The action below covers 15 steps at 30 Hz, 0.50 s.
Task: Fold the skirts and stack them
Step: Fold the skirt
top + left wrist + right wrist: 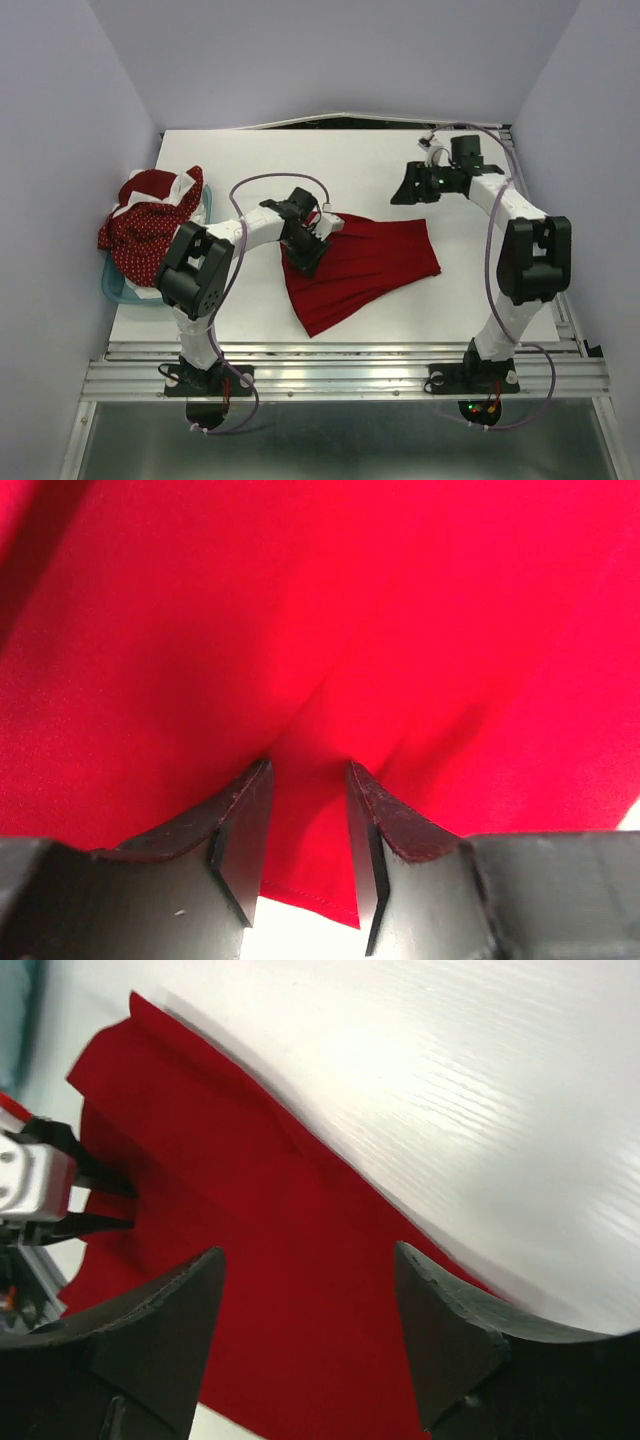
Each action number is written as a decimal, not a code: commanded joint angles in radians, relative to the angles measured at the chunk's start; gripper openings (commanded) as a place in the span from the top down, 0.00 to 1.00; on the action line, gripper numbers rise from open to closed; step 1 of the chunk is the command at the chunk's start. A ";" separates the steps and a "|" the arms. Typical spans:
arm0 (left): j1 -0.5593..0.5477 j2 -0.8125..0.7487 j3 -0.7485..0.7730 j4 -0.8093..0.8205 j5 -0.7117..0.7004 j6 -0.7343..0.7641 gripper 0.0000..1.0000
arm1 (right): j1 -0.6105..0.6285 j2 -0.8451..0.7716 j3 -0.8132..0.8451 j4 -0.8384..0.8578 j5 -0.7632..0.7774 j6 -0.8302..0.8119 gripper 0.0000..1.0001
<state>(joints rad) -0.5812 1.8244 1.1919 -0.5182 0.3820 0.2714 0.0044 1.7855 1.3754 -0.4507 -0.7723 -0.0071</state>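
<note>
Table (300,165) white, walls (330,55) pale lilac. Red skirt (370,262) laid on it, left gripper (308,768) closing over a fold; right gripper (308,1253) spread wide.

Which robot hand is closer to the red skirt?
Left. The left gripper is closing over a fold at the left end of the red skirt; the right gripper hangs open past its far right corner.

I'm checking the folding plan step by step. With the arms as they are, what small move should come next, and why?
Probably lower the right gripper onto the nearest edge of the plain bright red pleated skirt and close. Its jaws stand open and empty above the cloth, while the left gripper has its jaws astride a ridge of cloth at the hem.
</note>
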 commanded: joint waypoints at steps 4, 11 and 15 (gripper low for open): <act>0.006 0.056 0.014 -0.019 -0.104 0.081 0.56 | 0.085 0.201 0.189 -0.048 0.223 -0.195 0.23; 0.070 0.199 0.180 0.004 -0.184 0.120 0.58 | 0.085 0.318 0.235 -0.245 0.231 -0.376 0.35; 0.102 0.288 0.338 -0.005 -0.226 0.143 0.59 | 0.085 0.255 0.090 -0.246 0.240 -0.387 0.45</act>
<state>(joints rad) -0.5240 1.9999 1.4242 -0.5488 0.2848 0.3500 0.0849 2.1101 1.5562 -0.6235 -0.5507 -0.3260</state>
